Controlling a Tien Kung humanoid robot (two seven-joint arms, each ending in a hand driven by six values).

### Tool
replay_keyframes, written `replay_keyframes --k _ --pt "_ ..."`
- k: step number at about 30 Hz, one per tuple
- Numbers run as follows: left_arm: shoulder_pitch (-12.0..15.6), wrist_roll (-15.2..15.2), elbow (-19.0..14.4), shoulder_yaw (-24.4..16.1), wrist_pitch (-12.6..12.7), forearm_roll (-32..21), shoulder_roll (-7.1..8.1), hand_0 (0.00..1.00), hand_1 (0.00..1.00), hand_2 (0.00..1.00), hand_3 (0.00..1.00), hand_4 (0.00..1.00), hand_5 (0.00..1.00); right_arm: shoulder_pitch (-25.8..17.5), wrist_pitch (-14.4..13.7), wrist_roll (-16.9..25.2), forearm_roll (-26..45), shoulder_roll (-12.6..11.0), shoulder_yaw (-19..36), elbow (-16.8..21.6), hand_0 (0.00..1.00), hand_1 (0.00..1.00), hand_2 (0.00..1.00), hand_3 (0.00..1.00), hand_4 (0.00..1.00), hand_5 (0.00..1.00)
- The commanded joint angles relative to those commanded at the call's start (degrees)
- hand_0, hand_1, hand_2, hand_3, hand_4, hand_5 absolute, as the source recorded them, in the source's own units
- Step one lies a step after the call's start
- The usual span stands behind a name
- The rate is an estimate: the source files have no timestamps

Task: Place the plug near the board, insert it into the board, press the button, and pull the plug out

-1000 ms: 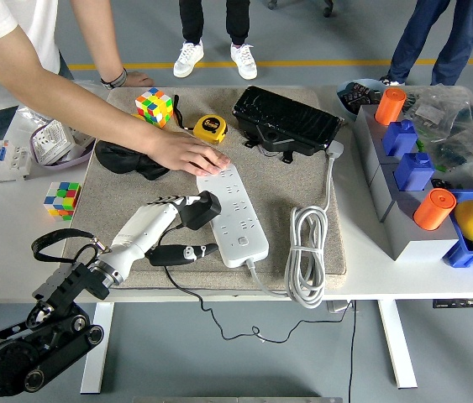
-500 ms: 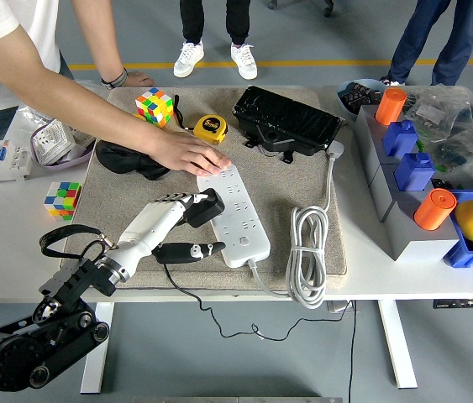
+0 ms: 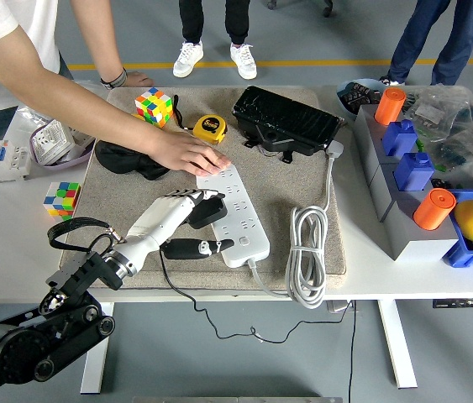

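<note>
Plug (image 3: 208,209) is gripped in the left hand (image 3: 184,210) at the left edge of the board (image 3: 233,211), ready to insert. A person's hand (image 3: 187,154) presses the board's far end onto the desk (image 3: 1,243), probably to stop it sliding

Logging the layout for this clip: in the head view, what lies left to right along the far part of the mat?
Rubik's cube → yellow tape measure → black case.
</note>
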Motion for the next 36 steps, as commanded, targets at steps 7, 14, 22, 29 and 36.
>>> replay_keyframes --k 7,14,22,29,36 --pt "-0.98 0.47 0.46 0.88 -0.42 -0.17 -0.46 0.847 0.862 0.859 0.827 0.933 0.734 0.0 0.02 0.01 0.07 -0.03 0.05 0.0 0.599 0.595 0.543 0.545 0.765 0.227" --pt "-0.57 0.13 -0.1 0.64 -0.28 -0.45 -0.08 0.846 0.862 0.858 0.825 0.937 0.737 -0.06 -0.04 0.13 0.12 0.02 0.08 0.0 0.599 0.595 0.545 0.546 0.765 0.227" --pt "0.32 -0.69 -1.0 -0.16 0.92 -0.15 1.16 0.839 0.859 0.854 0.821 0.944 0.745 0.03 -0.05 0.22 0.16 -0.02 -0.08 0.0 0.599 0.595 0.545 0.544 0.764 0.227" --pt "0.78 0.01 -0.74 0.28 0.71 0.58 1.88 0.837 0.859 0.852 0.818 0.944 0.744 -0.02 -0.06 0.33 0.18 -0.07 -0.09 0.02 0.598 0.594 0.545 0.545 0.764 0.227" --pt "0.19 0.51 0.29 1.18 0.41 0.81 1.14 0.838 0.857 0.85 0.818 0.944 0.745 -0.03 -0.14 0.52 0.22 -0.22 -0.22 0.08 0.598 0.594 0.544 0.544 0.765 0.226"
